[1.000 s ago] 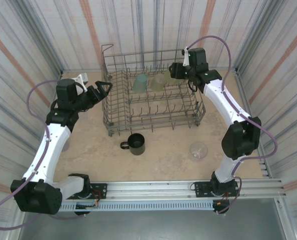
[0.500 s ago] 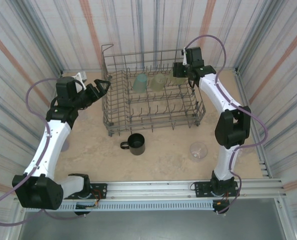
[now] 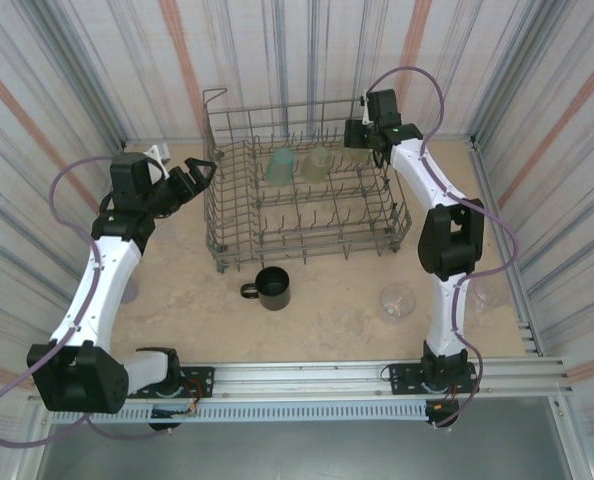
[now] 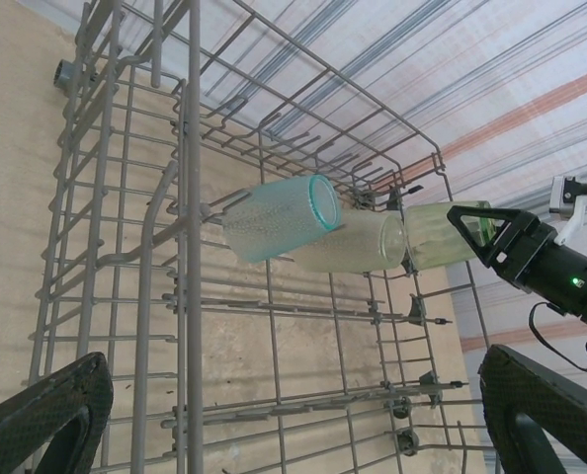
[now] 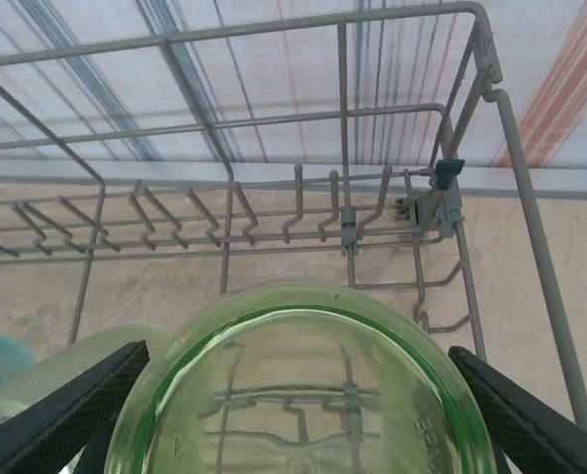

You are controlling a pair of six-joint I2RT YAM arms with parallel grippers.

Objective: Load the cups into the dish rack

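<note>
1. While the right claw (image 5: 293,367) is clasping the green cup (image 5: 303,420) at the far right corner of the dish rack (image 3: 307,243), the teal cup (image 3: 279,165) is lying inside.
2. The left claw (image 3: 199,177) is hovering released beside the rack.
3. The black mug (image 3: 273,288) is sitting on the table (image 3: 327,320).

Striped panel walls (image 3: 67,80) are closing in the left, top and right of the overhead frame, showing white with grey, blue and orange-red bands. A mottled tan bench (image 3: 327,310) is spreading across the middle, evenly lit. A silver metal rail (image 3: 307,375) is running along its lower edge.
</note>
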